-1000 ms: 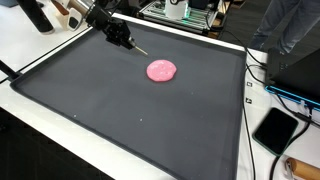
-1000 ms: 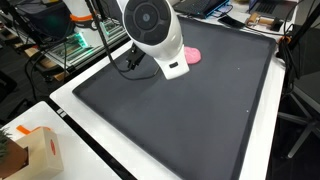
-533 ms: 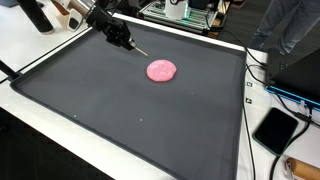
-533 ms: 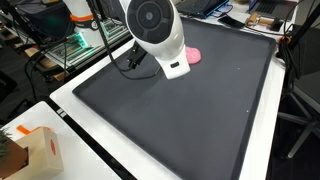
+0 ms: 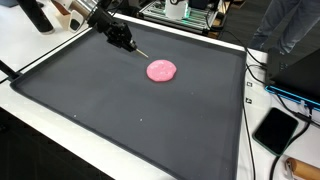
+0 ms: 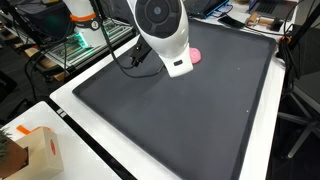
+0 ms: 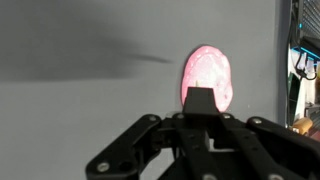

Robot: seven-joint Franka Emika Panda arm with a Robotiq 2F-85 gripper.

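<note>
A flat pink disc (image 5: pixel 161 70) lies on the black mat (image 5: pixel 140 110); it also shows as the pink disc (image 6: pixel 196 56) and, in the wrist view, the pink disc (image 7: pixel 208 72) just beyond the fingertips. My gripper (image 5: pixel 130 43) hangs over the mat's far corner, a short way from the disc and not touching it. Its jaws are shut (image 7: pixel 200 97). A thin pale stick (image 5: pixel 142 49) juts from the tips toward the disc. In an exterior view the white arm body (image 6: pixel 162 30) hides most of the gripper.
The mat covers a white table (image 5: pixel 40 50). A black phone (image 5: pixel 276 129) lies beside the mat, with cables (image 5: pixel 258 75) along that edge. A cardboard box (image 6: pixel 35 150) stands off one corner. Cluttered benches ring the table.
The arm has shifted slightly toward the pink disc in one exterior view. The disc has not moved and the gripper stays shut.
</note>
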